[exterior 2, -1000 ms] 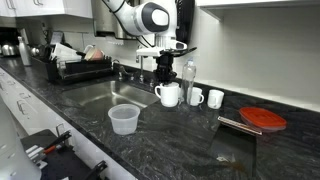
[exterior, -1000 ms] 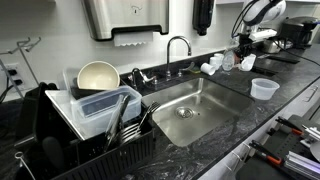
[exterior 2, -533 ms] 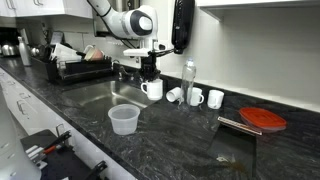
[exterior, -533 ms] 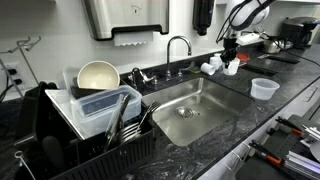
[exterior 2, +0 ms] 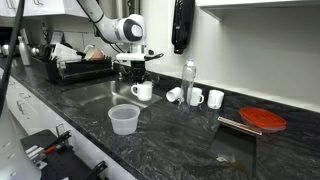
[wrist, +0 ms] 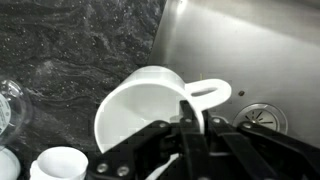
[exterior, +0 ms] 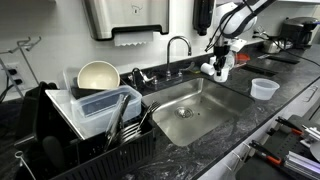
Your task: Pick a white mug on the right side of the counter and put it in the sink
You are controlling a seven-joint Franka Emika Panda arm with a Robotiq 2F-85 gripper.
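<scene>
Small white cylindrical ceramic mug (exterior 2: 142,90) hangs in the hand (exterior 2: 140,72) over the rim where glossy black stone bench (exterior 2: 180,140) meets rectangular stainless steel sink (exterior 2: 95,97). In an exterior view: sink at mug's 9 o'clock, clear round plastic tub (exterior 2: 123,119) on bench at 6, clustered white ceramic cups (exterior 2: 205,97) at 3, black dish rack (exterior 2: 60,70) approx 10, beyond sink.

Gripper (exterior 2: 140,78) with white mug (exterior 2: 142,91) — moved away from the cluster of cups (exterior 2: 205,97), across the counter (exterior 2: 180,130) to the sink (exterior 2: 92,96) edge. Mug — now hangs over the sink's rim in the wrist view.
</scene>
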